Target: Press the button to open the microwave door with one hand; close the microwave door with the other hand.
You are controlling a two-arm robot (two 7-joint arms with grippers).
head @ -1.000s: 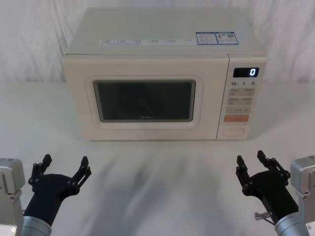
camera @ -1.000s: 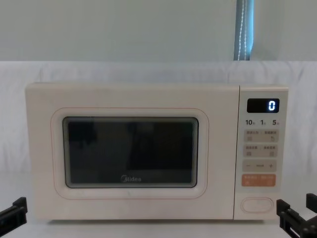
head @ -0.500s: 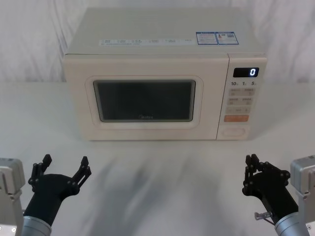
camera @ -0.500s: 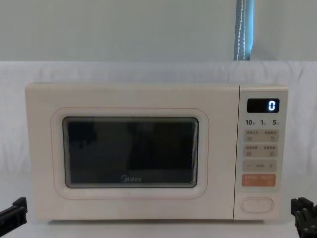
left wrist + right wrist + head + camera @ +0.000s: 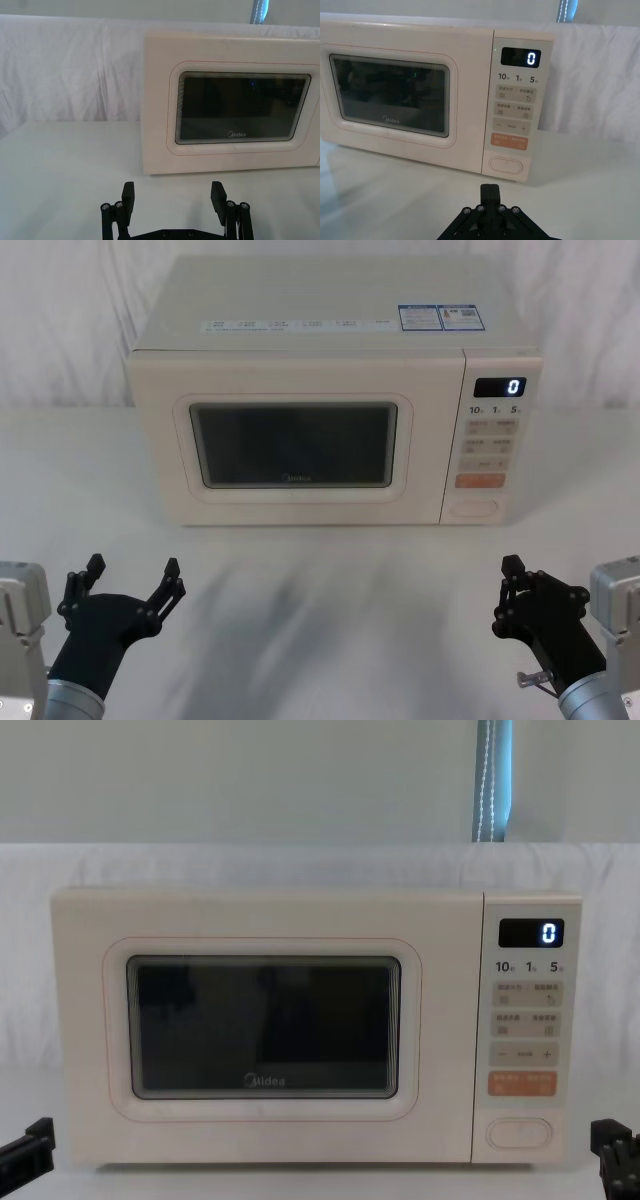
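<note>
On the white worktop, the microwave sits at 12 o'clock, microwave door closed; left hand spread at 8, right hand pressed together at 4.

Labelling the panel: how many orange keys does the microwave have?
1. The orange key sits on the keypad strip right of the door, just above the oval button.

Even, bright, diffuse light. Soft grey shadows on table before microwave. Dark door glass carries faint reflections. Display glows. Focus sharp throughout.
</note>
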